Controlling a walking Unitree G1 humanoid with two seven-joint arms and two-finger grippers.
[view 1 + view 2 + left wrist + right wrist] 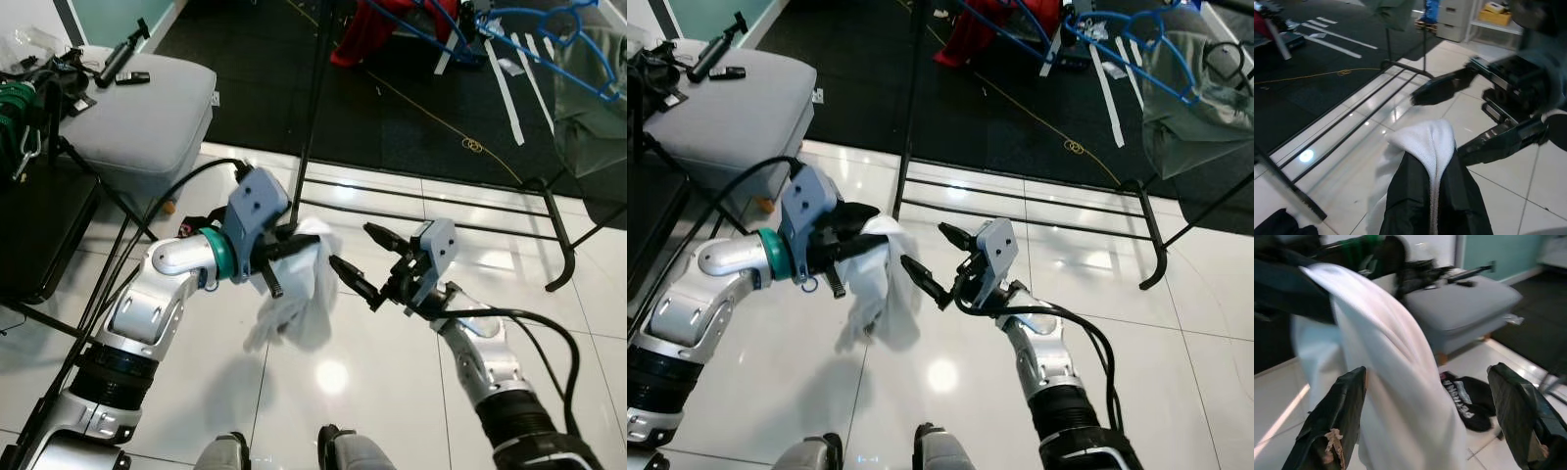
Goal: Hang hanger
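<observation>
A white cloth (299,294) hangs from my left gripper (286,250), whose black fingers (1432,200) are shut on its top fold. My right gripper (361,260) stands open just to the cloth's right, fingers (1334,423) spread wide and pointing at it, not touching. A blue hanger (549,39) hangs at the far right on a black clothes rack (431,211). Several more blue hangers (1019,24) and a red garment (377,24) sit at the back.
A grey ottoman (137,113) with gadgets stands at the left, beside a black stand with cables. A dark garment (1466,399) lies on the white tiles near it. A grey-green garment (1205,108) hangs at the far right. My feet (284,452) show below.
</observation>
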